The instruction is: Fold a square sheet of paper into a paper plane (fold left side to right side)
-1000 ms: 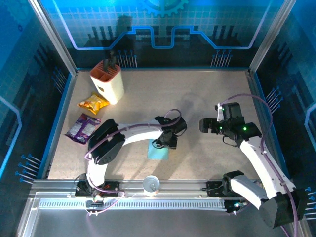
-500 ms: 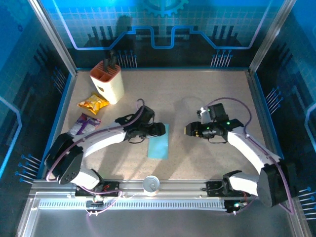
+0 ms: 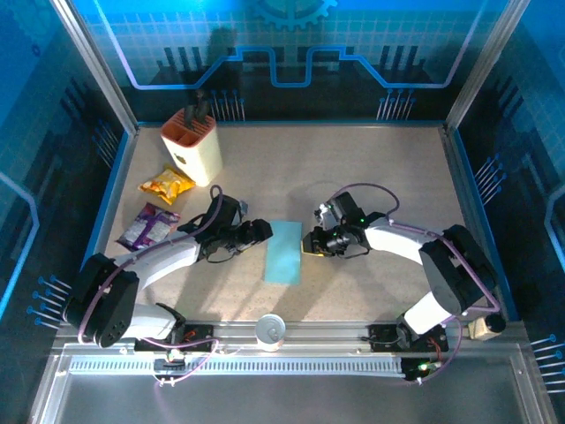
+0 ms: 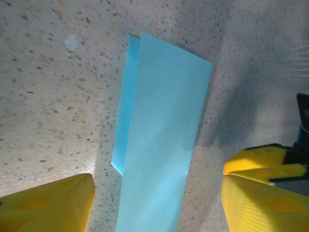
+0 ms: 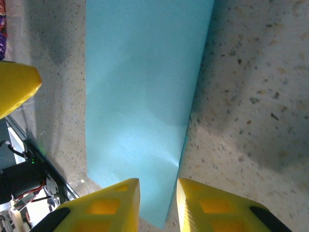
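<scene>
far-left corner of the desk point(image 3: 371, 168): cream knife block point(image 3: 192, 148), upright, dark handles in its slots. along the left edge, nearer: yellow snack packet point(image 3: 166, 185), then purple snack packet point(image 3: 147, 227), both lying flat, apart from each other and from the block.

left gripper point(image 3: 256, 232): low over the desk, just left of the sheet of paper point(image 3: 283, 252), pointing toward it. in the left wrist view it is released: yellow fingers point(image 4: 53, 203) spread wide, nothing gripped, the paper lying flat between and beyond them.

sheet of paper: middle of the desk, slightly toward the near edge, folded to a narrow rectangle. the layers are not flush; a thin strip of the lower layer shows along one long side.

right gripper point(image 3: 311, 242): at the paper's right long edge. in the right wrist view its jaws are drawn close with a narrow gap, and the paper's edge runs into that gap. whether the paper is pinched cannot be told.

near edge, centre: white round object point(image 3: 270, 329) on the rail.
</scene>
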